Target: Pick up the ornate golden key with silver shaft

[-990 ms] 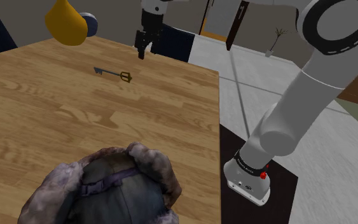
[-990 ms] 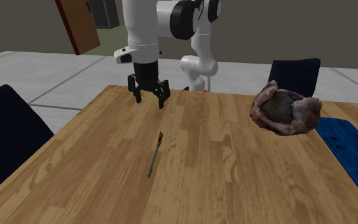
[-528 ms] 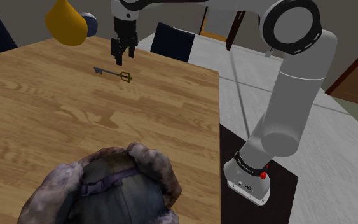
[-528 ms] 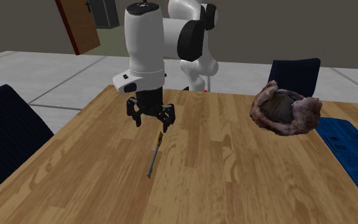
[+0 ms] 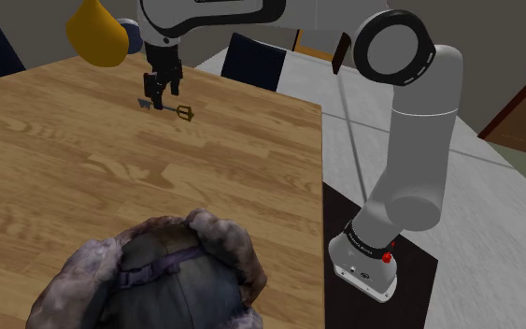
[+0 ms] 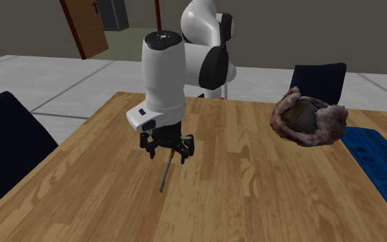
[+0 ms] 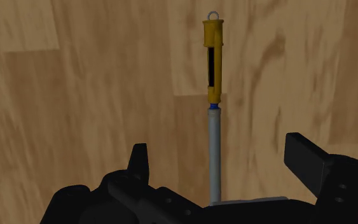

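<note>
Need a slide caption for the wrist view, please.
Open all-black two-finger gripper straddles, without touching, the golden-handled, grey-shafted key lying flat on the wooden table.

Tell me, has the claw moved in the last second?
Yes. In the shoulder view the claw went left and down, from the far edge of the table to over the key.

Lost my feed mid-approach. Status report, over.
Black two-finger claw open. Gold-handled, grey-shafted key flat on wooden table, shaft between the claw's fingers, ungripped. Nothing in the way.
</note>
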Action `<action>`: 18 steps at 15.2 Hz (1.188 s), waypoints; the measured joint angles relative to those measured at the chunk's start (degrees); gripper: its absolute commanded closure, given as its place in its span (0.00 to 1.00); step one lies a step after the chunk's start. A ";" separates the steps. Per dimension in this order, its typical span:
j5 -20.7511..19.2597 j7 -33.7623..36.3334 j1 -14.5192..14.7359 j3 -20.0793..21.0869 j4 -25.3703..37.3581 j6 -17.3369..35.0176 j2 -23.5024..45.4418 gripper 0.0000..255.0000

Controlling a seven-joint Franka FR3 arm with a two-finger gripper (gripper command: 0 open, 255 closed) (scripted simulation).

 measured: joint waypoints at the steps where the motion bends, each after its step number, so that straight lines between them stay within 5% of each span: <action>1: -0.07 0.06 0.01 -0.03 -0.33 0.62 0.30 0.00; 4: -0.21 0.30 0.01 -0.06 -2.00 2.57 0.62 0.00; 5: -0.23 0.35 0.03 -0.06 -2.18 2.79 0.66 1.00; 18: -0.13 0.19 0.01 -0.02 -1.36 1.69 0.32 1.00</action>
